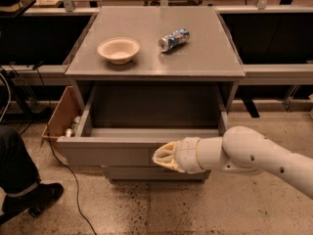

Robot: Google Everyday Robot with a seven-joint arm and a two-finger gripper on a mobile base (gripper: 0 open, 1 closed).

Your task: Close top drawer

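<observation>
The top drawer [105,153] is a wide grey metal drawer pulled far out of the grey cabinet [155,67]; its inside looks empty. My gripper [164,156] comes in from the right on a white arm [254,155] and sits against the middle of the drawer's flat front, just below its top rim. A shorter grey drawer front [146,173] shows below it.
A beige bowl [118,49] and a can [174,39] lie on the cabinet top. An open cardboard box [61,116] with small items stands at the cabinet's left. A person's leg and shoe [24,190] are at the lower left. Cables trail on the speckled floor.
</observation>
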